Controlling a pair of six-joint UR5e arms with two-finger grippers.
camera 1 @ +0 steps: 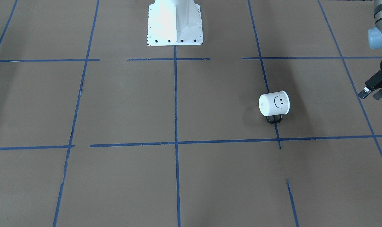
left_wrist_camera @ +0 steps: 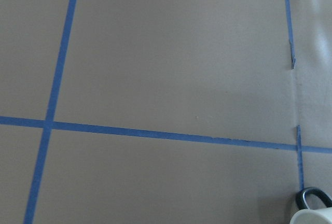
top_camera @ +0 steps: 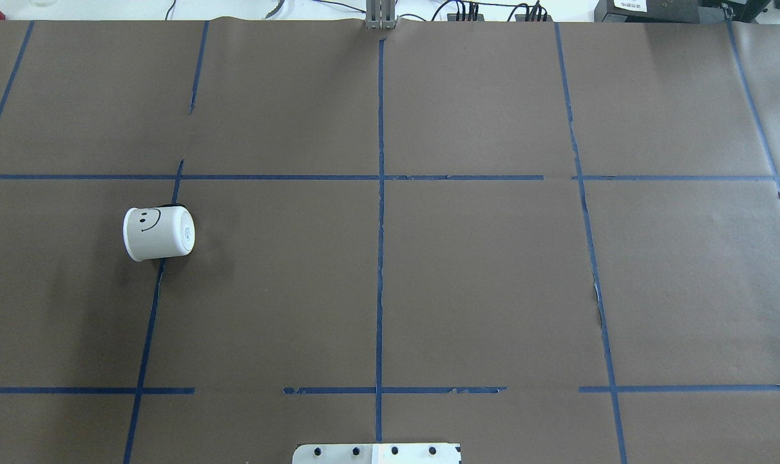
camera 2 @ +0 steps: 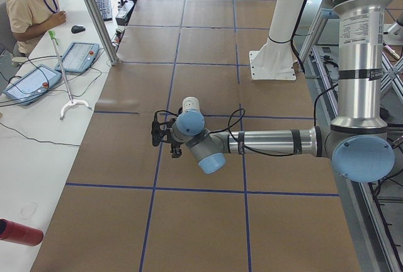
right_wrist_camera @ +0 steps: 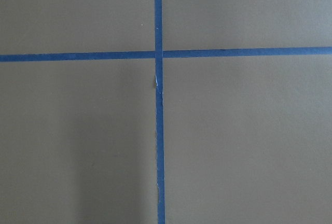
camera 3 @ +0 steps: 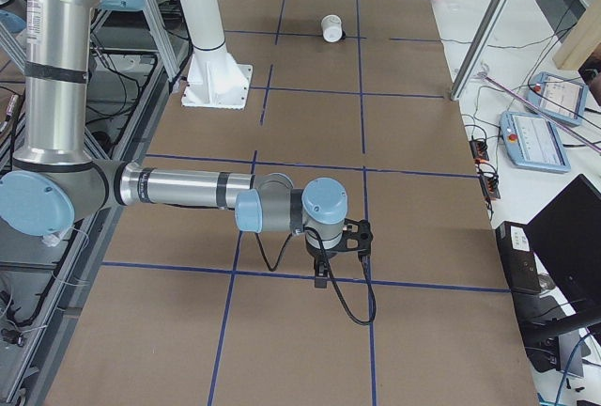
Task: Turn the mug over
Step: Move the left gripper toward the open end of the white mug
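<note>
The white mug (camera 1: 274, 103) with a black smiley face lies on its side on the brown paper. Its flat base points toward the table's middle and its dark handle (camera 1: 274, 119) points toward the operators' side. It also shows on the left in the overhead view (top_camera: 158, 232). In the left wrist view only its rim (left_wrist_camera: 314, 217) and handle show at the bottom right. My left gripper (camera 1: 372, 92) hovers open and empty well off the mug's open end. My right gripper (camera 3: 322, 273) shows only in the exterior right view, far from the mug (camera 3: 332, 27); it is open.
The white robot base (camera 1: 175, 23) stands at the table's robot side. Blue tape lines (top_camera: 380, 225) divide the paper into squares. An operator (camera 2: 31, 7), teach pendants (camera 2: 79, 56) and a red bottle (camera 2: 19, 232) are on the white side table.
</note>
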